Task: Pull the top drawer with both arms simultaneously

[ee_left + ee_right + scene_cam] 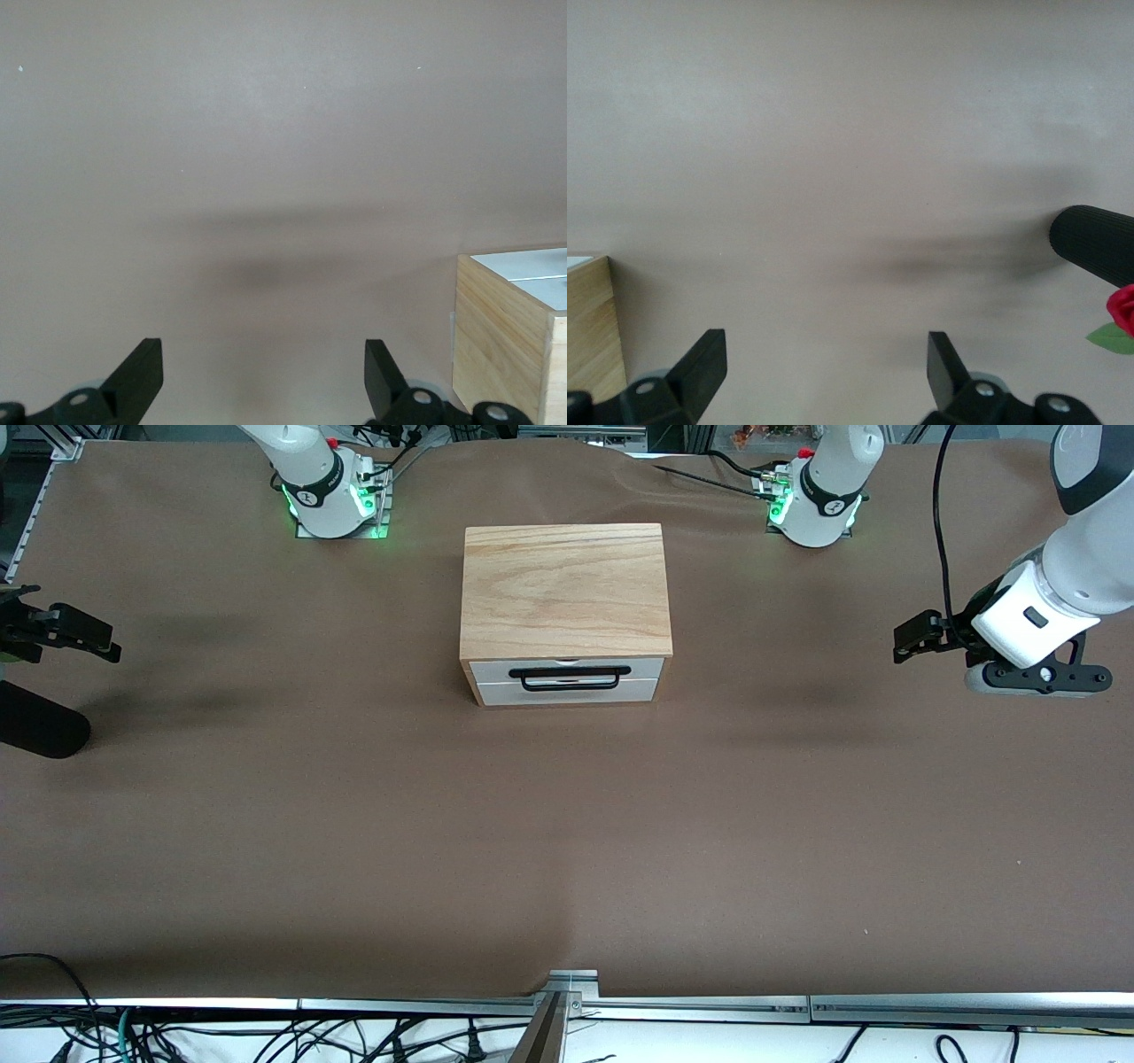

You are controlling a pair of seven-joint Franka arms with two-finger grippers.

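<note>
The top drawer (567,670) sits closed at frame centre, its black handle (571,678) running crosswise, facing the front camera. The left end effector (917,638) at mid-right and the right end effector (75,633) at mid-left hover wide open over bare bench (567,850), about equally distant, the handle lying inward from each.

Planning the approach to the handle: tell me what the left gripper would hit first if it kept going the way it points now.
The bare tabletop, beside the oak box. The left gripper, open over bare table at its own arm's end, points nearly straight down at the tabletop, with nothing between them.
</note>
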